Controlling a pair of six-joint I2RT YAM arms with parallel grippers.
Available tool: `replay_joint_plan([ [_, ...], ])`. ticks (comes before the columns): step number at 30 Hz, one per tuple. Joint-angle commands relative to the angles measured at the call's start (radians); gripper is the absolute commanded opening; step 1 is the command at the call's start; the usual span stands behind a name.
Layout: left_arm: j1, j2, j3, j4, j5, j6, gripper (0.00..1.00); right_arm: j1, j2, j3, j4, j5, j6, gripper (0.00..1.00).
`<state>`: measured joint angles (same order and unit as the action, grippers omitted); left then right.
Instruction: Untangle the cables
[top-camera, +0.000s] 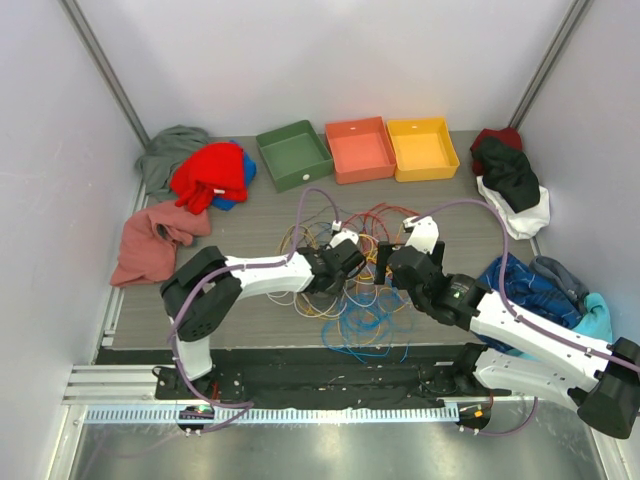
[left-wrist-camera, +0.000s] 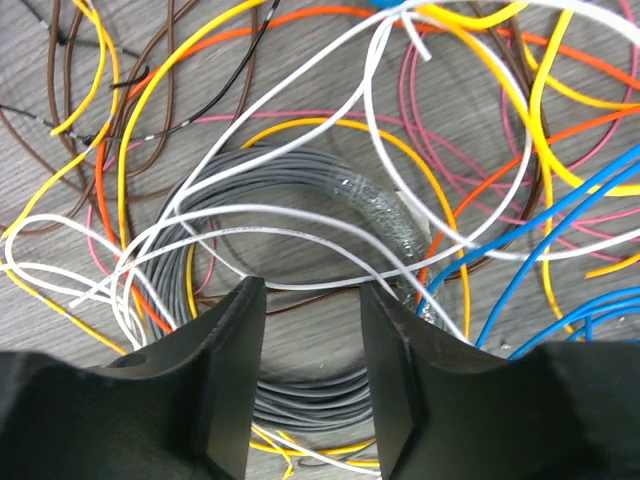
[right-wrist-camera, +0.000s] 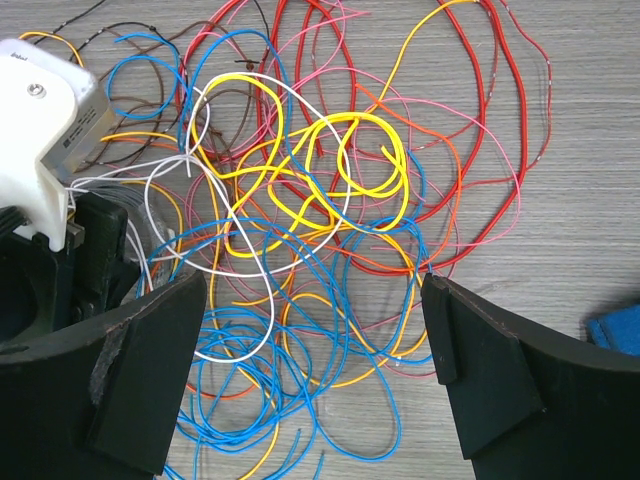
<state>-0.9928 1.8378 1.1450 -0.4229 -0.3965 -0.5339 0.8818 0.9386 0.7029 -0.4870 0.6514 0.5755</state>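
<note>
The cables (top-camera: 350, 290) lie in a tangled heap mid-table, between the two arms. My left gripper (top-camera: 345, 258) hangs low over them. In its wrist view its jaws (left-wrist-camera: 312, 290) stand apart with nothing between them, straddling a taped grey coil (left-wrist-camera: 230, 180). White (left-wrist-camera: 450, 240), yellow (left-wrist-camera: 540, 110), orange and blue strands cross that coil. My right gripper (top-camera: 395, 262) hovers wide open (right-wrist-camera: 312, 290) over loose blue loops (right-wrist-camera: 300, 380). A bright yellow cable (right-wrist-camera: 330, 130) and red loops (right-wrist-camera: 520, 110) lie beyond them.
Green (top-camera: 294, 153), salmon (top-camera: 359, 148) and yellow (top-camera: 422, 147) bins line the back. Clothes sit at the edges: red (top-camera: 210, 175), pink (top-camera: 150, 245), grey (top-camera: 170, 150), black and white (top-camera: 510, 185), blue (top-camera: 545, 290). The left arm's white wrist (right-wrist-camera: 40, 130) is close beside my right gripper.
</note>
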Motion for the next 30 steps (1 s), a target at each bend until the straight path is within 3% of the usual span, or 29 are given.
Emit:
replay_joint_plan([
  [1, 0.006, 0.055, 0.033, 0.069, -0.022, 0.017, 0.44, 0.0, -0.004, -0.002, 0.019, 0.016, 0.004, 0.98],
  [5, 0.01, 0.078, 0.038, 0.069, -0.013, 0.015, 0.26, 0.002, -0.001, -0.002, 0.019, 0.016, 0.004, 0.98],
  [12, 0.014, 0.061, -0.004, 0.082, -0.021, 0.006, 0.07, 0.0, 0.005, 0.0, 0.019, 0.011, 0.006, 0.97],
  [13, 0.014, 0.051, -0.008, 0.082, -0.024, 0.005, 0.0, 0.002, 0.005, 0.001, 0.019, 0.011, 0.006, 0.97],
  [24, 0.011, -0.296, -0.074, 0.05, -0.076, -0.018, 0.0, 0.002, 0.003, -0.002, 0.021, 0.008, 0.014, 0.98],
  [27, 0.011, -0.319, -0.082, 0.047, -0.062, -0.035, 0.0, 0.002, 0.009, -0.002, 0.022, 0.002, 0.017, 0.97],
  [30, 0.011, -0.295, -0.082, 0.045, -0.041, -0.072, 0.12, 0.002, 0.008, -0.002, 0.028, 0.001, 0.018, 0.97],
])
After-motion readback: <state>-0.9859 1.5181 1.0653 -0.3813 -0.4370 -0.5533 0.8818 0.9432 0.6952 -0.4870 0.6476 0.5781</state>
